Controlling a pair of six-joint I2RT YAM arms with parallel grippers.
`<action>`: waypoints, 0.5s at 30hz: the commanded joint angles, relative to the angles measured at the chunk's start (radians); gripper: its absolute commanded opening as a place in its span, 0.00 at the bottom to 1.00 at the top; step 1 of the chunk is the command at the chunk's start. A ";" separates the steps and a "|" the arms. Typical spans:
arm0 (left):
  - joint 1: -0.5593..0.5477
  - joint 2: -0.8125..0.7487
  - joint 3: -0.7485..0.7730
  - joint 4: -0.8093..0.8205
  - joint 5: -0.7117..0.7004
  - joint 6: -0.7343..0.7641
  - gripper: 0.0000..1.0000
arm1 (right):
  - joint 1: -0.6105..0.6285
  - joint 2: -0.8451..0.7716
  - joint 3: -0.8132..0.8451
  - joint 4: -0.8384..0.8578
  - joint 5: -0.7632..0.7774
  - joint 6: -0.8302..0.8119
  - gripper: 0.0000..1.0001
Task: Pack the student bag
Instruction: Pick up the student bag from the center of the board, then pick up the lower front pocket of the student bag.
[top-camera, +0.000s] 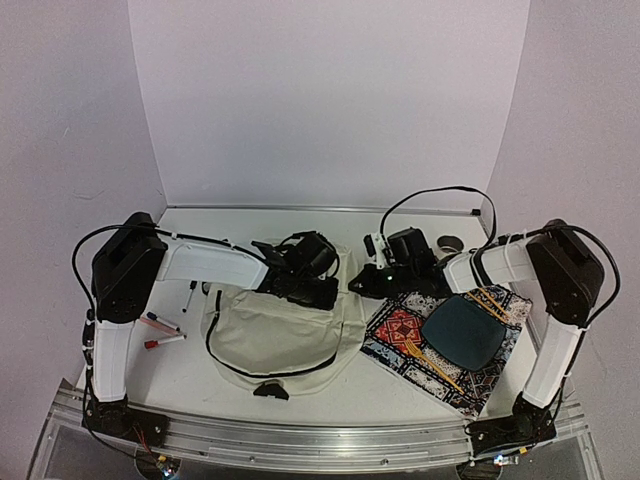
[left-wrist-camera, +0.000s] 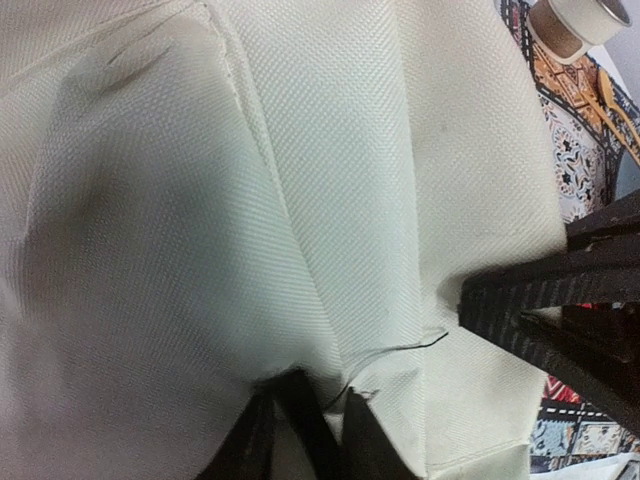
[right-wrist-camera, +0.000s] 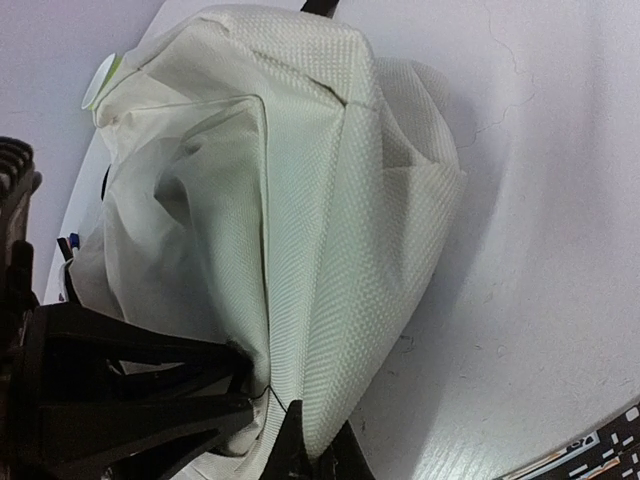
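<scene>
The student bag (top-camera: 275, 335), cream fabric with a black zipper line and black straps, lies slumped on the table between the two arms. My left gripper (top-camera: 318, 290) is at its far top edge, and in the left wrist view the gripper (left-wrist-camera: 335, 415) pinches a black strip of the bag (left-wrist-camera: 300, 200) between its black fingers. My right gripper (top-camera: 362, 283) sits just to the right of it. It (right-wrist-camera: 325, 455) is shut on the bag's edge (right-wrist-camera: 330, 200), where a seam and a loose thread run.
A patterned placemat (top-camera: 400, 330) lies right of the bag with a dark plate (top-camera: 465, 330), a yellow fork (top-camera: 430, 362) and chopsticks (top-camera: 492, 300). Markers (top-camera: 160, 325) and a pen (top-camera: 188, 295) lie to the left. A cup stands at the back.
</scene>
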 joint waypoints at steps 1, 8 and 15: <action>0.000 0.005 0.048 -0.057 -0.050 0.025 0.17 | 0.019 -0.076 0.000 0.040 -0.041 -0.013 0.00; -0.002 -0.081 0.024 -0.057 -0.058 0.030 0.00 | 0.020 -0.082 -0.008 0.024 0.002 -0.023 0.00; 0.000 -0.196 -0.038 -0.048 -0.132 0.027 0.00 | 0.019 -0.080 -0.019 0.001 0.059 -0.033 0.00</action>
